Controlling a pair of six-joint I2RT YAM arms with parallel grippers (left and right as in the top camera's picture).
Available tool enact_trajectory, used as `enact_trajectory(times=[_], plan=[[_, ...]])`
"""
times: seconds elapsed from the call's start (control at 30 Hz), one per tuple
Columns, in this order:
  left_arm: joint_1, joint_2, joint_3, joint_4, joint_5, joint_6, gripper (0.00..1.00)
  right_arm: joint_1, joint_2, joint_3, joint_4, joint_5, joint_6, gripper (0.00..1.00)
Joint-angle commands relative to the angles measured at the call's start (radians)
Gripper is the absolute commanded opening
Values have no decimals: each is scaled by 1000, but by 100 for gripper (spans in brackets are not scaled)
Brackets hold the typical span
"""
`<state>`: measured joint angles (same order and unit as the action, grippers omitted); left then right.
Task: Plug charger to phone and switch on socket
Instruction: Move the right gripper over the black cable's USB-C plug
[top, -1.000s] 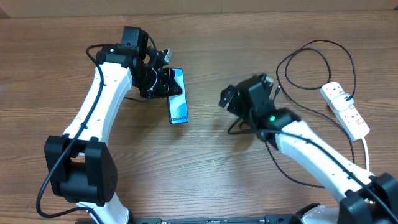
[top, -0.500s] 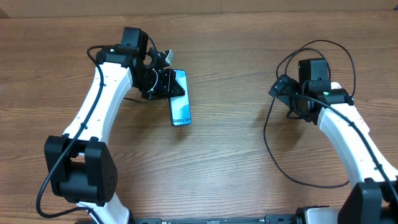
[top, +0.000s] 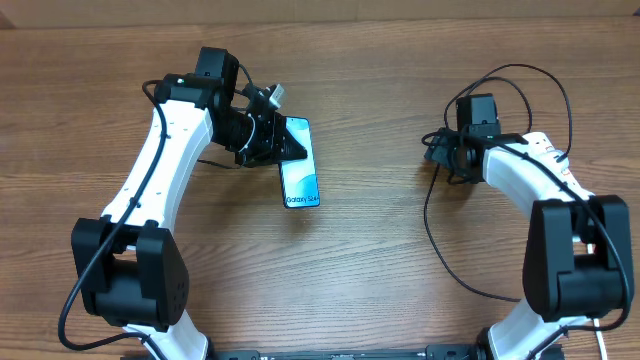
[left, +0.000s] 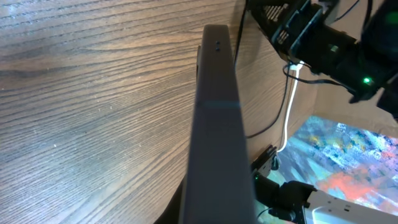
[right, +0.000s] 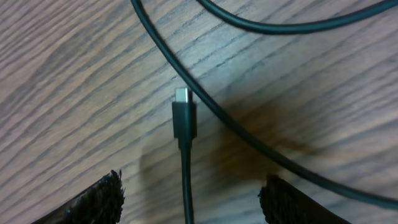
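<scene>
**Phone gripped on the left, connector lying between open jaws on the right**

On the overhead view my left claw (top: 268, 135) is clamped on the left long side of the phone (top: 301, 175). The phone sits left of centre over the table (top: 380, 260), with its lit screen facing up and its lower end angled towards me. I cannot tell whether that lower end rests on the wood or hangs just above it. Through the left wrist camera I look straight along the phone's thin dark edge, with wood grain beside it.

My right claw (top: 440, 157) is low over the right half of the table, well apart from the phone. Its jaws stand apart. In the right wrist camera both pads (right: 93, 199) show at the bottom corners, and the connector (right: 184, 117) lies flat on the wood between them. The connector's metal tip points away from the claw, and neither pad touches it, so nothing is gripped on this side.

The charger (top: 426, 225) runs in loose black loops around the right claw. One loop arcs behind it towards the far edge, and another sweeps down towards me. A further stretch of the cable crosses diagonally just beside the connector.

The socket (top: 540, 142) lies at the far right. Most of it is hidden beneath my right arm (top: 520, 175), so I cannot read its switches.
</scene>
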<state>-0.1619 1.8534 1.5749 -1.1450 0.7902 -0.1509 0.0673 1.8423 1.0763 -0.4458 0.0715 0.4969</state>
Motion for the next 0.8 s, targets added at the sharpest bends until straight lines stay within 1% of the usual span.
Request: enact_trajectory(times=[0.0,0.07,0.23,0.3,0.37,0.43,0.47,0.53,0.77], plan=[[-2,-11,11,-3,48,-11,4,6,26,25,38,17,-16,63],[-2,-11,12,-3,48,-12,4,6,37,24,62,17,-16,57],[-2,-11,12,-2,45,-14,4,8,82,25,107,17,-16,52],[-2,-11,12,0,45,-14,4,10,108,24,114,16,-26,46],[-2,-11,11,0,45,-14,4,13,131,24,115,16,-35,38],[-2,-11,12,1,45,-14,4,21,144,24,105,8,-51,22],[-2,-11,12,1,45,-14,4,24,144,25,102,1,-62,17],[-2,-11,12,4,45,-14,4,44,143,25,69,-2,-83,5],[-2,-11,11,18,37,-14,5,109,122,26,-128,-89,-83,4]])
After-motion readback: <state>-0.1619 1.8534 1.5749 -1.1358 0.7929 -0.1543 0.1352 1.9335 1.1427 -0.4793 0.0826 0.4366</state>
